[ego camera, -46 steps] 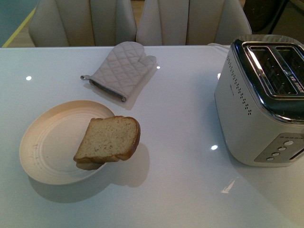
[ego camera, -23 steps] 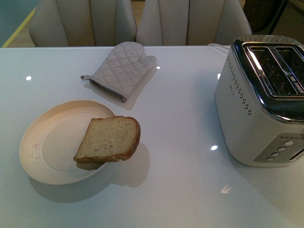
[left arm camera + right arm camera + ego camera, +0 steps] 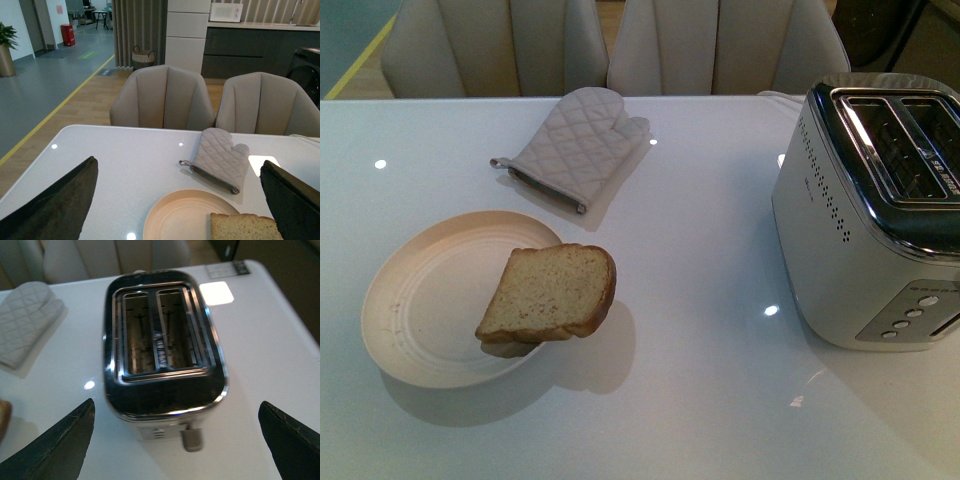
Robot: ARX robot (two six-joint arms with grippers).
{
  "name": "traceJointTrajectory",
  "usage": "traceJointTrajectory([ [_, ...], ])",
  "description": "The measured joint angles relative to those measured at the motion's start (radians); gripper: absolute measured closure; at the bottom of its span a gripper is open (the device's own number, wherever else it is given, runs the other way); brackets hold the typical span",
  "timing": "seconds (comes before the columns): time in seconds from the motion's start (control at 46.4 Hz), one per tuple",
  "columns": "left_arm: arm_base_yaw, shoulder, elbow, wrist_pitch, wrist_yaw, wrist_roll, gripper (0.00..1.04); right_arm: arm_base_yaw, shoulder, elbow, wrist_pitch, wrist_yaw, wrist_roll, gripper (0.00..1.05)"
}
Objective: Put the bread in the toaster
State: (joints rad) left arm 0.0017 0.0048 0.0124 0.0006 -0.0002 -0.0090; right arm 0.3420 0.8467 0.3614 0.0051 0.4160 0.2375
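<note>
Bread (image 3: 550, 293), one thick slice with a golden crust, lies tilted on the right edge of a round cream plate (image 3: 415, 300) at the near left of the white counter (image 3: 700, 260). Its rounded crust end hangs past the rim. The slice sits just where it did a second ago, as does everything else. Only a small glint of light on the near right of the counter has shrunk and shifted.

The front view shows neither arm. The left wrist view shows the left tool (image 3: 177, 165) with its two dark fingers (image 3: 55, 205) spread wide and nothing between them. The plate and a corner of the bread are below it.

The right wrist view shows the right tool (image 3: 176, 403) just as wide apart and holding nothing. It hangs above the toaster (image 3: 850, 240), which stands at the right of the counter, well apart from the bread. Only this view looks straight down into the two slots (image 3: 137, 337), which hold just their wire guides, and shows the lever (image 3: 191, 439).

Farther back lies a quilted beige oven mitt (image 3: 578, 145). Beyond the counter stand two beige chairs (image 3: 490, 45).
</note>
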Motion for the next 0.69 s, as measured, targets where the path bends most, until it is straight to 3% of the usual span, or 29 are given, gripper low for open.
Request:
traceJointTrajectory([
  [0.237, 0.000, 0.000, 0.000, 0.000, 0.000, 0.000, 0.07, 0.029, 0.588, 0.204, 0.237, -0.273, 0.236, 0.09],
  [0.69, 0.000, 0.000, 0.000, 0.000, 0.000, 0.000, 0.07, 0.174, 1.070, 0.449, 0.400, -0.448, 0.472, 0.09],
])
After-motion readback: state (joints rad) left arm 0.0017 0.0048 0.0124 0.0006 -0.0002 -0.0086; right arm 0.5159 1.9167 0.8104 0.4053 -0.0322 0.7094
